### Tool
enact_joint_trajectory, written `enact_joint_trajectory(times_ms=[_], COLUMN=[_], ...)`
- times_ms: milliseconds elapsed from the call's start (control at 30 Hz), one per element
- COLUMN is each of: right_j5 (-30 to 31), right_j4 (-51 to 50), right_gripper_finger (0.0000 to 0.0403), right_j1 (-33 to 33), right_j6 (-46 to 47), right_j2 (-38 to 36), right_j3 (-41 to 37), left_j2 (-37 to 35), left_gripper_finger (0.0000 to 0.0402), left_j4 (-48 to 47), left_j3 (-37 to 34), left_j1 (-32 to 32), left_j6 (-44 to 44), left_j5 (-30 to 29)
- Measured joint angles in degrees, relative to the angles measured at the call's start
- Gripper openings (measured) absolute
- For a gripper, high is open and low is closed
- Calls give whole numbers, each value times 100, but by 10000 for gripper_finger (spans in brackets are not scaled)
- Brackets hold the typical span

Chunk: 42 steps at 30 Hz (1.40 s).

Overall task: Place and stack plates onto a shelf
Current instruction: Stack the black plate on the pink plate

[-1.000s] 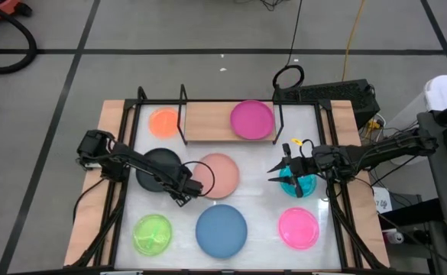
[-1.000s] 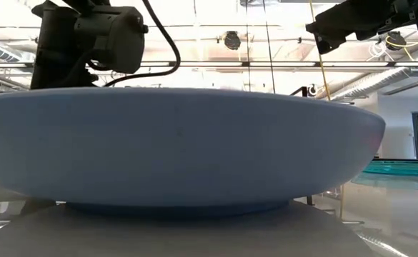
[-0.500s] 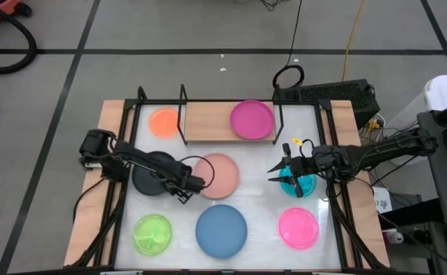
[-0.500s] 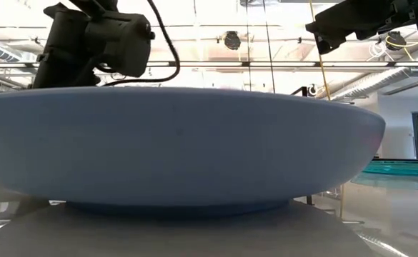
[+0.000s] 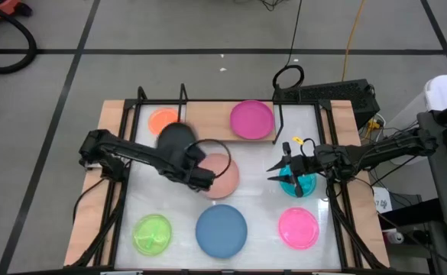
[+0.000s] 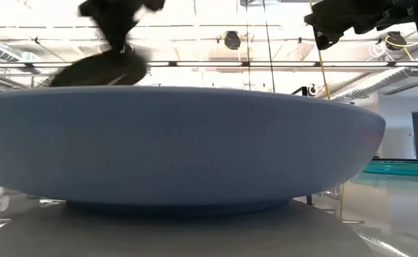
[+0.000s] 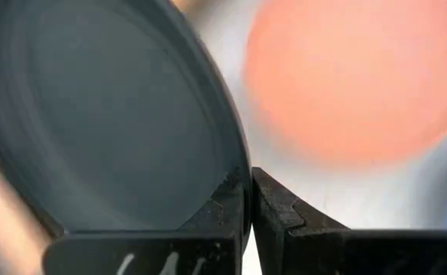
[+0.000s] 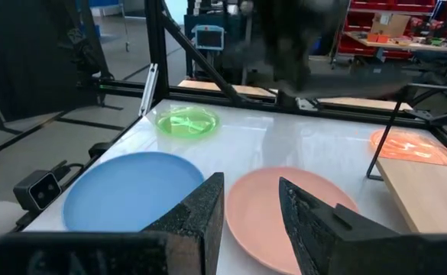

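The white tabletop [image 5: 254,172] with its wooden edges carries nearly everything; toward its back edge sits the light-wood shelf [image 5: 208,121] with thin black uprights at its ends. The magenta plate [image 5: 251,120] already lies on the shelf's right part, and the orange plate [image 5: 160,120] rests beside the shelf's left end, off the board as far as I can tell.

The left gripper [image 7: 247,200] is pinched tight on the rim of the black plate [image 5: 176,140], which hangs lifted and tilted above the table between the orange plate and the salmon plate [image 5: 221,176], near the shelf's left half. To do this well, I'd say the plate should be levelled, carried clear of the near upright, and let go only once it lies flat on the wood.

The blue plate [image 5: 221,231], lime green plate [image 5: 153,234] and hot pink plate [image 5: 298,228] sit along the front. The right gripper [image 8: 250,200] waits, fingers parted, over the teal plate [image 5: 298,183] on the right side.

All the plates are round, shallow, smooth plastic with low raised rims; the tabletop looks glossy, the shelf matte.
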Motion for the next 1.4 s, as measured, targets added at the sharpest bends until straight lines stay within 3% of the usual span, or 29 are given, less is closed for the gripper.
enact_joint_trajectory(times_ms=[100,167,367,533,733,1000,1167,1400], right_j5=[-20,-156,-156,-177,-165,-180,-180,-148], right_j4=[146,230,129,-183,-123,1515,2224,2333], right_gripper_finger=[112,112,112,112,112,112,112,112], right_j1=[2,68,227,227,228,227,225,225], right_j6=[4,12,-69,-70,-93,-90,-90,-147], right_j2=[-3,-73,-935,-1691,-2152,-2178,-2191,-2193], right_j3=[0,0,-2,-2,-248,-1178,-1437,-1445], left_j2=[-9,-7,100,328,973,2068,2209,2207], left_gripper_finger=[10,10,10,10,10,14,32,66], left_j4=[954,1970,4493,5242,5283,5410,5508,5857], left_j3=[461,550,557,555,554,547,549,553], left_j1=[8,153,777,1352,2025,2312,2359,2332], left_j6=[1254,2362,4870,6074,6628,7581,7720,7921], left_j5=[-1278,-1518,-820,-354,266,-103,-141,57])
